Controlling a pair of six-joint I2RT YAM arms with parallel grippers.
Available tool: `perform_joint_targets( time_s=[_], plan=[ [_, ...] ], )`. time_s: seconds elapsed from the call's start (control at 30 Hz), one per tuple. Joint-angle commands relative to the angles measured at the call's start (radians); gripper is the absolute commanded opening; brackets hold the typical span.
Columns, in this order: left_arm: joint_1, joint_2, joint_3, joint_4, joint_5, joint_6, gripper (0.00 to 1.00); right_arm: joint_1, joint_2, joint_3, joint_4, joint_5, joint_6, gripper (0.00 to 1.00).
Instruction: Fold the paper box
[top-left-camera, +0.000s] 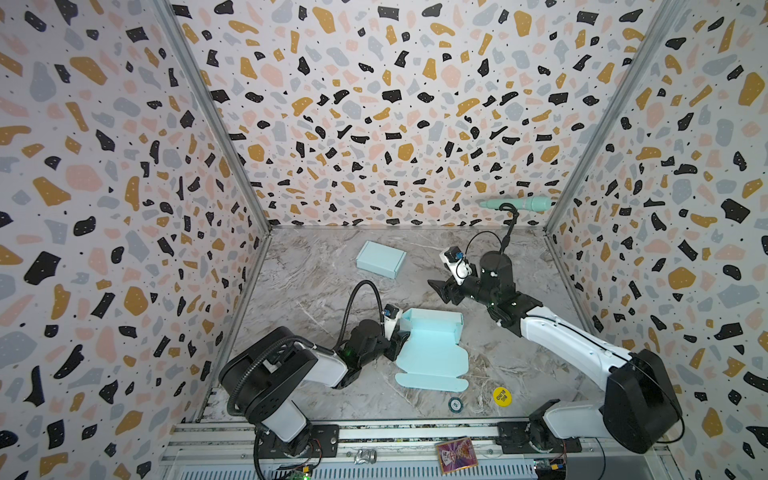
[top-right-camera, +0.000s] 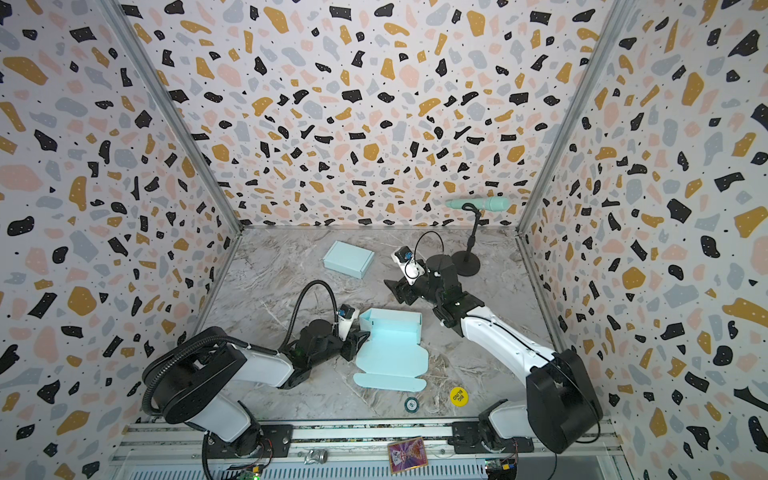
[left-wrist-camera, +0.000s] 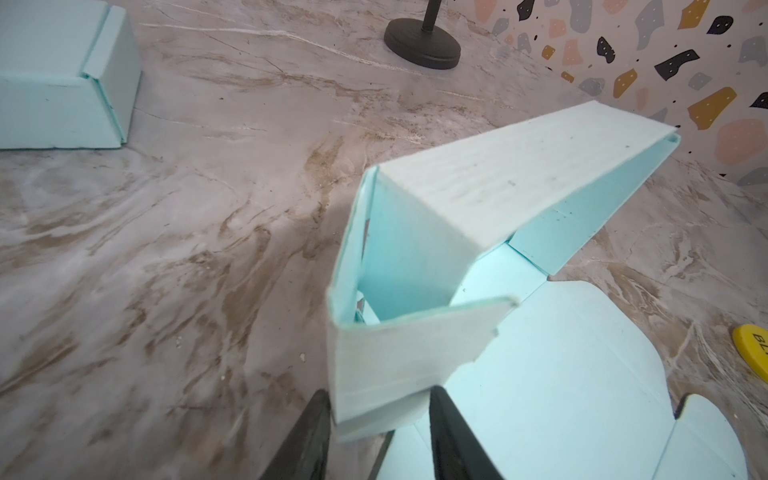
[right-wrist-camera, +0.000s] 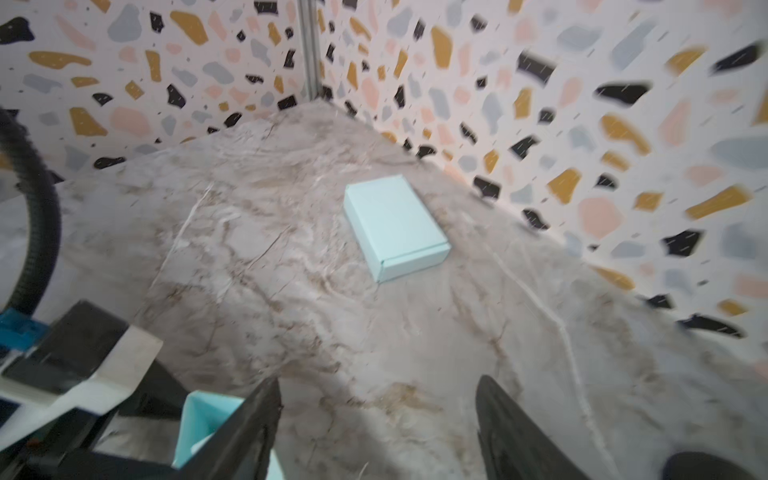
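while left gripper (left-wrist-camera: 378, 392) is pinching flap (left-wrist-camera: 399, 353) of half-folded teal cardboard box (top-left-camera: 432, 345), right gripper (right-wrist-camera: 376, 380) spread empty, we're risking it springing flat.

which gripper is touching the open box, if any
Touching, left gripper: the left wrist view shows a flap of the open box pinched between its fingers. Apart, right gripper: a top view shows marble between.
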Motion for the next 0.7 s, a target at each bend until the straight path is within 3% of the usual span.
perform_joint_targets(
  time_s=[0.0,0.33,0.67],
  plan=[
    [-0.007,0.004,0.020,0.006,0.008,0.029,0.41,-0.023,0.022,0.034,-0.142,-0.216,0.055,0.78],
    [0.000,0.028,0.043,0.011,0.055,0.030,0.44,-0.032,0.107,0.028,-0.231,-0.263,0.030,0.80],
    [0.011,0.047,0.080,-0.012,0.140,0.044,0.45,-0.037,0.176,0.003,-0.245,-0.289,0.012,0.67]
  ],
)
